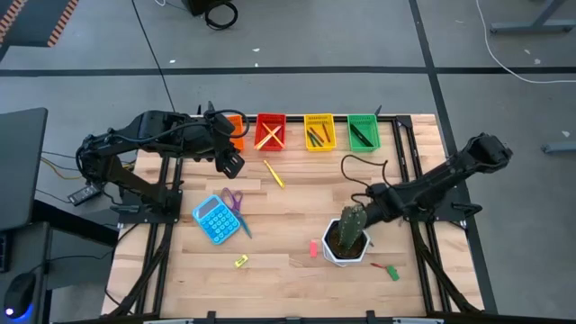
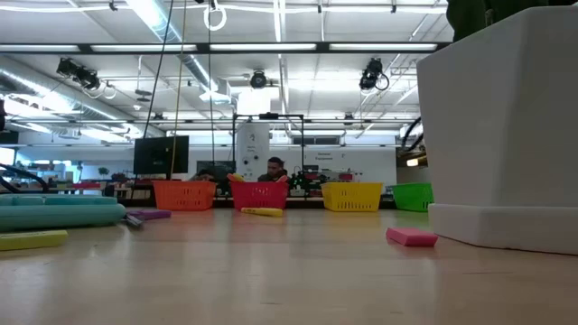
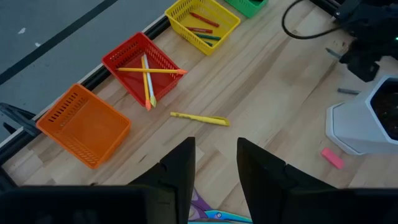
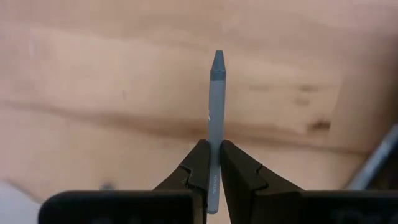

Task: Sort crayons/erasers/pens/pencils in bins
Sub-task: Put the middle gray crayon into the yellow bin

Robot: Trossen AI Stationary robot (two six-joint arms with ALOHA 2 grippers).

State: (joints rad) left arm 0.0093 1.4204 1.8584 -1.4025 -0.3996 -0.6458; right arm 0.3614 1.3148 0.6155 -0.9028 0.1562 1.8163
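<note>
My right gripper is shut on a grey-blue crayon over bare wood, just beyond the white cactus pot; in the high view this gripper stands right of centre. My left gripper hangs open and holds nothing, high over the table's far left near the orange bin. Along the far edge stand the red bin with pencils, the yellow bin with crayons and the green bin with dark pens. A yellow stick lies flat in front of the red bin. My right gripper pinches the crayon's shaft between its two fingers, toward the blunt end. The fingers point down. The crayon sticks out past the fingertips, its pointed tip free. Whether the crayon is clear of the wood I cannot tell.
A blue calculator and purple scissors lie at the left. A pink eraser lies left of the pot, a yellow-green eraser near the front edge, and a red and green piece at the front right. A black cable loops behind the pot.
</note>
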